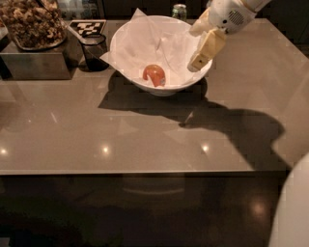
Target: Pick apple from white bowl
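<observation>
The apple [154, 75] is small, round and orange-red, and lies at the bottom of the white bowl [126, 66]. The bowl is wide and lined with crumpled white paper, and stands at the back middle of the table. My gripper [192, 50] comes in from the upper right on a white arm. It hangs over the bowl's right rim, above and to the right of the apple. Its cream fingers [206, 48] point down and left, stand apart and hold nothing.
A small dark glass cup [93, 50] stands just left of the bowl. A metal box [34, 62] holding a tray of brown snacks sits at the back left. A checkered marker [88, 26] lies behind the cup, and a can [179, 10] stands behind the bowl.
</observation>
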